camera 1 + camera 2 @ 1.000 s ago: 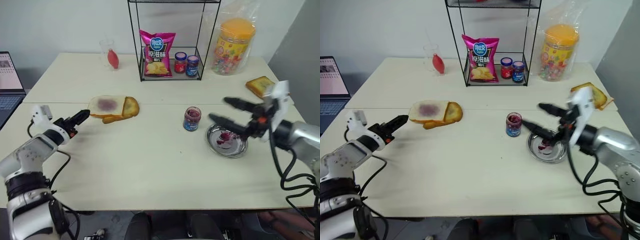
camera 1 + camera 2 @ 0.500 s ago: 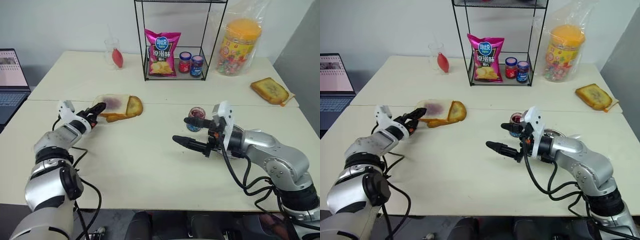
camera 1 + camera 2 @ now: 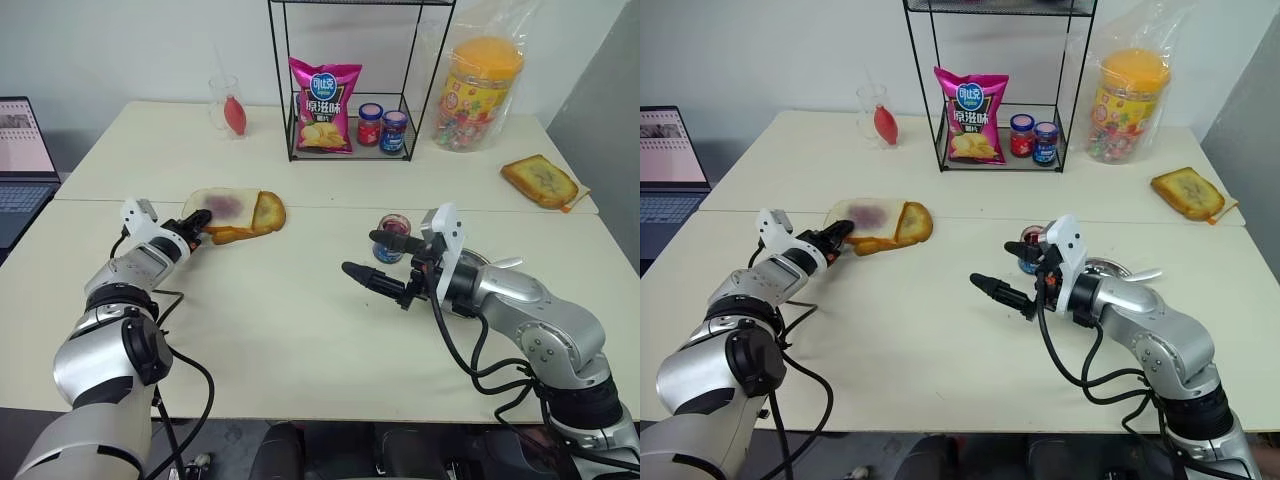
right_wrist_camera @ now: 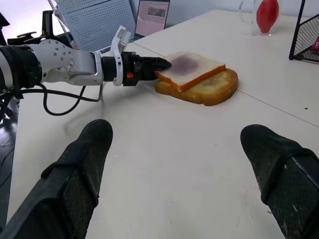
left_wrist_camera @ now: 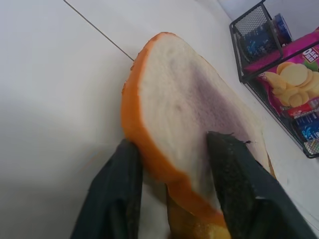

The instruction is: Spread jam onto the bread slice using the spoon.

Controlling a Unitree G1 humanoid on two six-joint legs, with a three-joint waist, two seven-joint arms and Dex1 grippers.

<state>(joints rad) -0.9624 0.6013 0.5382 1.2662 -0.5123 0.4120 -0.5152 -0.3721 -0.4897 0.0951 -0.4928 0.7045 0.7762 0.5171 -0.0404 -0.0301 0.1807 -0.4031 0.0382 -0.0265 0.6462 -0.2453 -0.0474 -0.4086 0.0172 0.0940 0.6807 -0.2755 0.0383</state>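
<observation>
Bread is where the left side of the table is busiest. The left gripper (image 3: 198,225) is reaching level across the table (image 3: 300,330) and its jaws are closing around the near corner of the bread slice (image 3: 226,207), one black finger lying on the white face beside the purple smear, the other sitting under the crust, as the left wrist view is showing plainly. That slice is resting on a golden-brown toasted slice (image 3: 262,214), overlapping it and tilting a little at the near corner. Behind them, near the far edge, a clear cup (image 3: 226,104) holding something red is standing well apart from the bread.

Moving toward the middle, a black wire rack (image 3: 345,80) is holding a pink crisp bag (image 3: 320,104) and two lidded jars (image 3: 382,129). In front of the rack, the small open jar of jam (image 3: 389,238) with its blue label is standing on the table, just behind the right arm.

The right gripper (image 3: 372,255) is hovering above the bare table with its jaws spread wide and nothing between them, pointing toward the bread. Past its wrist a slim silver handle, probably the spoon (image 3: 504,263), is poking out; its bowl and the plate are hiding behind the arm. Farther right, a big candy jar (image 3: 478,92) in a plastic bag is standing at the back, and another toasted slice (image 3: 541,181) is lying near the table's right edge.
</observation>
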